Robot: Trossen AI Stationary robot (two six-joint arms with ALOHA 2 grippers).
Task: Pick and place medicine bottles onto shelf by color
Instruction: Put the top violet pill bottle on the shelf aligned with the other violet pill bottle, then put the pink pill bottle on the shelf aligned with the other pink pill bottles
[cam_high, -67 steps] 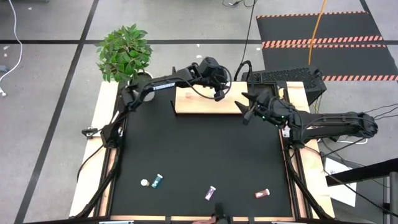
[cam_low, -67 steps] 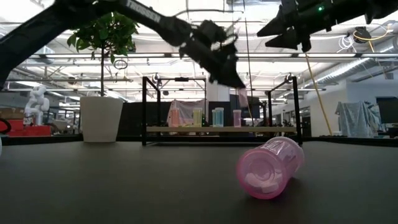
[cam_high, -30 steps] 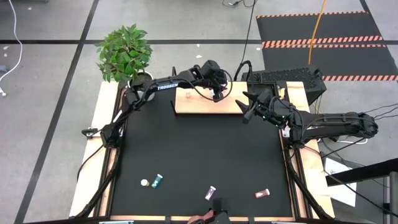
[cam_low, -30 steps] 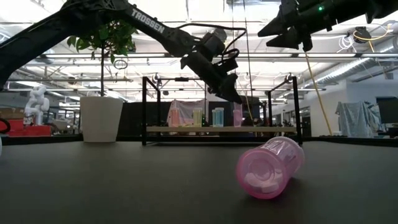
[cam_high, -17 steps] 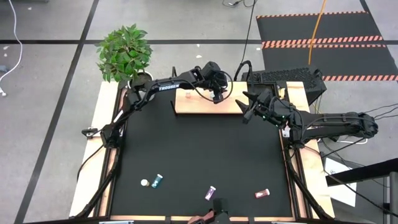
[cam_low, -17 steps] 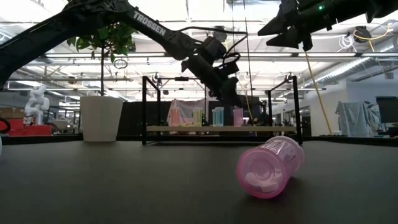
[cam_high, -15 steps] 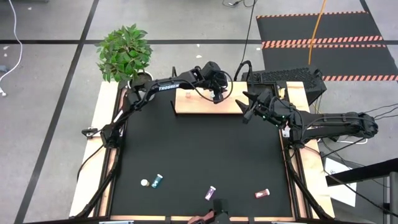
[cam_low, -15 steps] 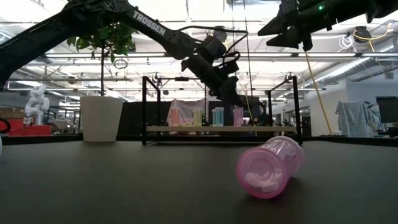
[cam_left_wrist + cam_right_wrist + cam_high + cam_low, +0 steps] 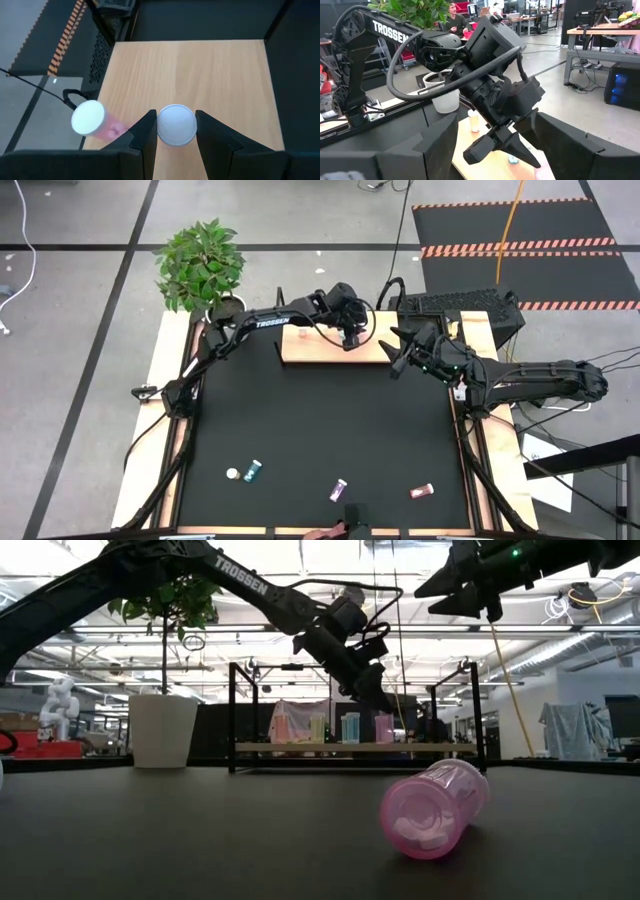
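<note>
While the left gripper [image 9: 176, 131] hangs over the shelf [image 9: 320, 350] at 12 o'clock on the table [image 9: 320, 420], its fingers [image 9: 146, 135] squeeze a white-capped bottle [image 9: 175, 124]. That bottle's colour is hidden under its cap. Beside it stands a pink bottle [image 9: 95, 121]. From the low camera, four bottles stand in a row on the shelf board: peach, yellow, teal and pink [image 9: 383, 727].

Three more bottles lie on the table near 6 o'clock: a teal one [image 9: 254, 470], a purple one [image 9: 339, 489] and a pink one [image 9: 422, 491]. A white-capped bottle stands by the teal one.

Waiting at 2 o'clock, the right gripper [image 9: 397, 352] hangs with its fingers spread and empty.
</note>
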